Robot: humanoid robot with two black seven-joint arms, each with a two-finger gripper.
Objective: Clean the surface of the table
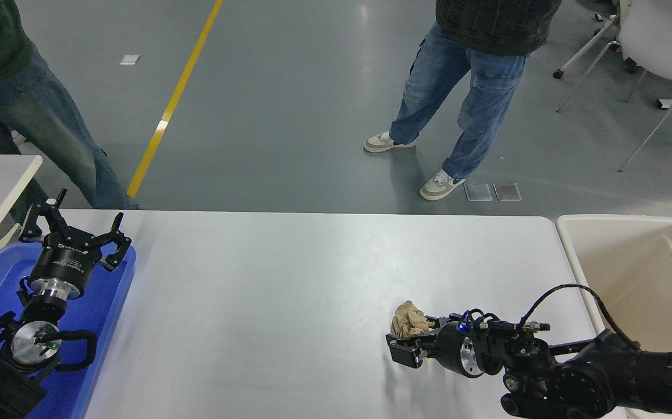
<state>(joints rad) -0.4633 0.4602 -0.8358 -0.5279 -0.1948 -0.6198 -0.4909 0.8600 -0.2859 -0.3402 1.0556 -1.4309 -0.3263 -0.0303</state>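
- The table surface (266,291) is big, flat, smooth and white, filling the lower picture.
- The blue plastic tray (100,314) sits at the table's left end.
- The left gripper (74,233) hangs over the tray, fingers spread wide.
- The right gripper (408,346), near the table's right end, reaches for the crumpled brown paper ball (408,318).

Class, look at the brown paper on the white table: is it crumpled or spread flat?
Crumpled. The brown paper sits as a wrinkled wad on the table surface, at the right gripper.
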